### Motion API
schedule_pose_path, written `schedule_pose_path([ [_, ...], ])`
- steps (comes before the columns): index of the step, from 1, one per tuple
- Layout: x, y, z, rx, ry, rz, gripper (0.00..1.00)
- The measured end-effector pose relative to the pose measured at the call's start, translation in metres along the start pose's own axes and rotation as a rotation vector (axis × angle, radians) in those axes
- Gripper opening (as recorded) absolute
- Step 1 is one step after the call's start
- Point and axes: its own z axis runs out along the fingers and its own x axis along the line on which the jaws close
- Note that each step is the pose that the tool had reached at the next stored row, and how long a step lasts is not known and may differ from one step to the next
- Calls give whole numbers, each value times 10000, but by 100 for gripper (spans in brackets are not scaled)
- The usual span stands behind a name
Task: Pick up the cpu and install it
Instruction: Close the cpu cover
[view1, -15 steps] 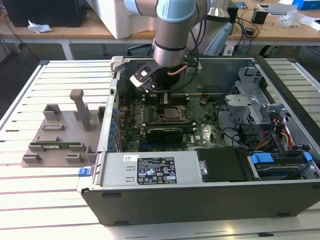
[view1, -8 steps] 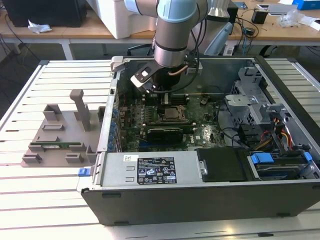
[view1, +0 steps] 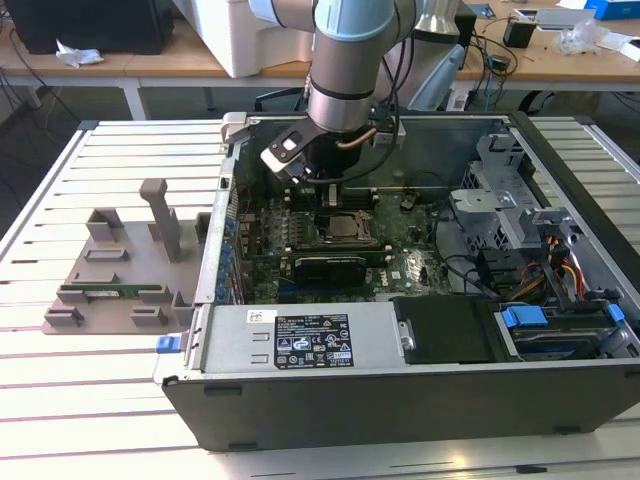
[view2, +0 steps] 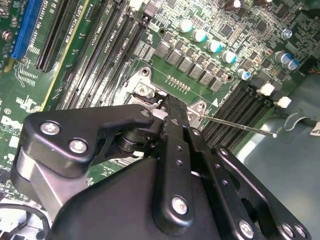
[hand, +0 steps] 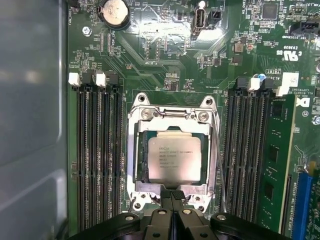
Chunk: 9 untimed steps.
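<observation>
The cpu lay seated within the socket frame, placement seemingly done; the gripper hung over the frame's edge, clenched on nothing.

The gripper hides most of the socket frame in the second wrist view.

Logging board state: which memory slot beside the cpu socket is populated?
The one holding the green memory module, outermost in the bank next to the blue connector; the other slots stand empty.
</observation>
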Motion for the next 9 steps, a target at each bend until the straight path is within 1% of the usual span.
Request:
schedule_pose_path([
  [3,-2,3,41,12,-2,0,11],
  [7,-6,6,50,8,27,-9,11],
  [9,-13,45,47,14,72,-13,11],
])
